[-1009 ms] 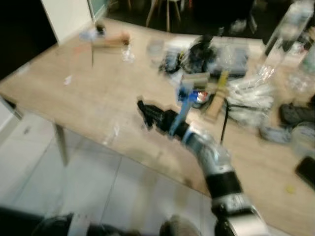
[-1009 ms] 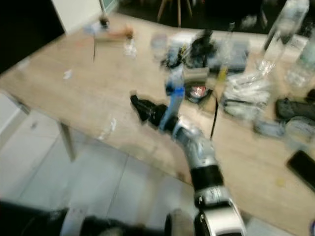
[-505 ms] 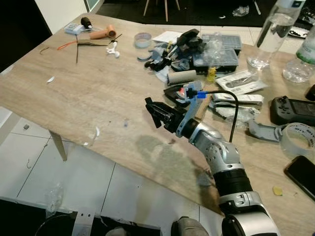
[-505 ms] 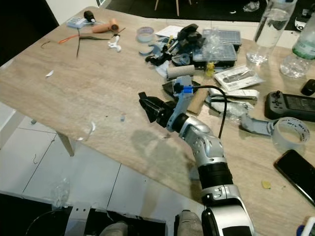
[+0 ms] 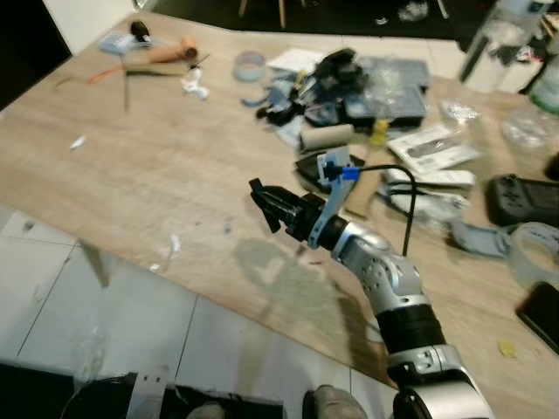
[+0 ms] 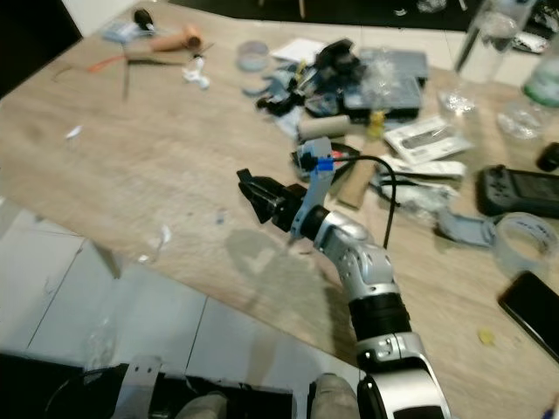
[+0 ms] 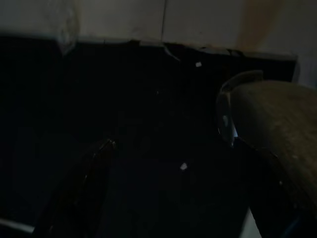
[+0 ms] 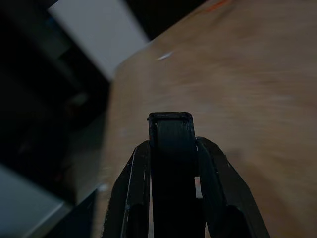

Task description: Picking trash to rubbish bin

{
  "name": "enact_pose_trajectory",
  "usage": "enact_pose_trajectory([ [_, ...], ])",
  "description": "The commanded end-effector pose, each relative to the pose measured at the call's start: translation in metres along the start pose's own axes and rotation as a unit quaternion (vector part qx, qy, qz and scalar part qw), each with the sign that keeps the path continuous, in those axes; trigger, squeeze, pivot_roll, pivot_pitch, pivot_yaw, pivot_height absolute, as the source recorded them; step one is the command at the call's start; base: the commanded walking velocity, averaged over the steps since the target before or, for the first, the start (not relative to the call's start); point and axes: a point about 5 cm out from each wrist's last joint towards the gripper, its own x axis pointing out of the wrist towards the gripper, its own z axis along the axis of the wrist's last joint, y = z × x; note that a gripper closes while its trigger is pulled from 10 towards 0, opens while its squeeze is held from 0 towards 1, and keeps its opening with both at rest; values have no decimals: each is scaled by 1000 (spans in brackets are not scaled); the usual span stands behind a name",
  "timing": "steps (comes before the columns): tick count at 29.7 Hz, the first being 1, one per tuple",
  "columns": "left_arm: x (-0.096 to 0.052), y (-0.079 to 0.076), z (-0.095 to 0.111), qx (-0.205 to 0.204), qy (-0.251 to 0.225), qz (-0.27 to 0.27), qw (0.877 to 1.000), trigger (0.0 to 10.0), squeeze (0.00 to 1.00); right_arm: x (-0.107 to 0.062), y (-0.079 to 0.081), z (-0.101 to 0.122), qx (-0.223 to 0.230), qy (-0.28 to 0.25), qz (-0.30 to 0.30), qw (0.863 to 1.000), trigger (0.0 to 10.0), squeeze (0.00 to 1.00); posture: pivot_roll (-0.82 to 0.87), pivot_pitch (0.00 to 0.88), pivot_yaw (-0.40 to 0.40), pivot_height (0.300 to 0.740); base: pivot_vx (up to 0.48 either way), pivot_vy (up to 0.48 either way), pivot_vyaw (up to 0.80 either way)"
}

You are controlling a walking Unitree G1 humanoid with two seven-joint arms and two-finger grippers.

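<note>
Pale wood-grain tabletop (image 5: 157, 166) runs across the scene above a grey tiled floor, its far side heaped with clutter. Out over the bare near part, the right gripper (image 5: 262, 199) hangs low above the wood with its two black fingers closed on a black, rectangular-ended object, visible between them in the right wrist view. Just beyond the fingertips, toward the table's near edge, lie the likeliest targets: a tiny pale scrap (image 5: 227, 228) near the gripper, and a curled sliver of clear plastic wrap (image 5: 171, 246) further out, almost at the edge. A small white paper flake (image 5: 78, 142) lies well apart, on the robot's left. Behind the wrist sit a cardboard tube (image 5: 327, 137), clear plastic component boxes (image 5: 395, 98) and a grey roll of tape (image 5: 534, 251). A dark round rim at the bottom of the left eye view, below the table edge, may be the rubbish bin (image 5: 105, 397); it is too dim to be sure. The left gripper hangs idle in shadow, fingers unreadable. Risks, as I judge them: the fingers must part before closing on anything else; such thin, flat scraps could slide under the tips or be nudged off the edge onto the tiles; and pressing low enough to catch them may scrape the wood.
</note>
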Motion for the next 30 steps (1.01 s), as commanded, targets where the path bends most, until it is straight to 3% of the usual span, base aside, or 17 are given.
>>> enact_pose_trajectory([
  [1, -4, -5, -22, 1, 38, -7, 999, 10000, 0, 3, 8, -1, -7, 1, 22, 1000, 10000, 0, -83, 95, 29, 740, 0, 0, 794],
  [25, -4, -9, -24, 2, 45, -9, 999, 10000, 0, 3, 8, 0, -21, 9, 23, 999, 10000, 0, -89, 88, 15, 740, 0, 0, 793],
  [30, -4, -10, -23, -1, 44, -10, 999, 10000, 0, 4, -11, 4, -29, 1, -60, 998, 10000, 0, -87, 87, 11, 740, 0, 0, 150],
])
